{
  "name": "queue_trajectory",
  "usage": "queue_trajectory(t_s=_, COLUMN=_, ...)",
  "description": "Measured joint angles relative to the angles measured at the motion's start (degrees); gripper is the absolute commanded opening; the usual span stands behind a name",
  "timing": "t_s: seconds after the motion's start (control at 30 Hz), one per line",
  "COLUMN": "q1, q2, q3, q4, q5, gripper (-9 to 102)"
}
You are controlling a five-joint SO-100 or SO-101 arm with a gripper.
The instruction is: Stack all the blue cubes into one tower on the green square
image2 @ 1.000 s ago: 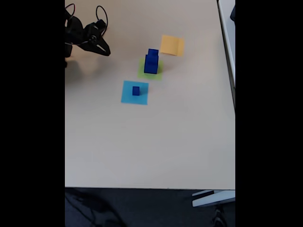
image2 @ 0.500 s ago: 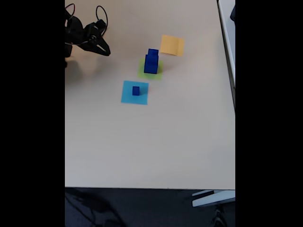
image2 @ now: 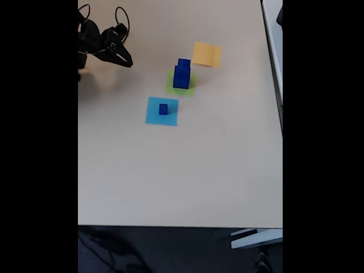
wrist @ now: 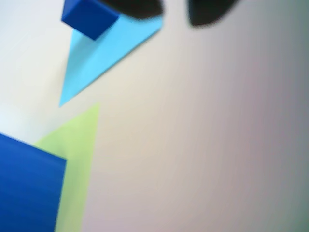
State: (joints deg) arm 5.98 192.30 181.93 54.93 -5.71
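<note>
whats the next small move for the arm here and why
Probably swing the hand toward the small blue cube on the light-blue square. A stack of blue cubes already stands on the green square, this cube sits apart from it, and the hand hangs far off, seemingly holding nothing.

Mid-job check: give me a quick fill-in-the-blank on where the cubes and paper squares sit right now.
1. The two stacked blue cubes stand on the ____ square.
2. The small blue cube sits alone on the ____ square.
3. The orange-yellow square carries ____ cubes.
4. In the fixed view the gripper is to the ____ of the tower, clear of it.

Missing words: green; light-blue; no; left
</note>
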Motion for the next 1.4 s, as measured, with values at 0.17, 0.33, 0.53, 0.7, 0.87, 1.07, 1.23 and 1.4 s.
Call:
queue_trajectory(t_s=0.17, q1=0.0, q2=0.0, q3=0.0, q4=0.0, q5=0.4, gripper=0)
queue_trajectory(t_s=0.33, q1=0.0, q2=0.0, q3=0.0, q4=0.0, q5=2.1, gripper=0)
queue_trajectory(t_s=0.53, q1=0.0, q2=0.0, q3=0.0, q4=0.0, q5=2.4, gripper=0)
queue_trajectory(t_s=0.7, q1=-0.9, q2=0.0, q3=0.0, q4=-0.9, q5=4.8, gripper=0)
queue_trajectory(t_s=0.87, q1=-1.3, q2=0.0, q3=0.0, q4=-5.2, q5=8.9, gripper=0)
queue_trajectory(t_s=1.07, q1=-3.5, q2=0.0, q3=-0.7, q4=-15.6, q5=19.3, gripper=0)
queue_trajectory(t_s=1.23, q1=-3.5, q2=0.0, q3=-1.5, q4=-18.1, q5=28.8, gripper=0)
queue_trajectory(t_s=1.4, q1=-3.5, q2=0.0, q3=-1.8, q4=-18.1, q5=35.6, gripper=0)
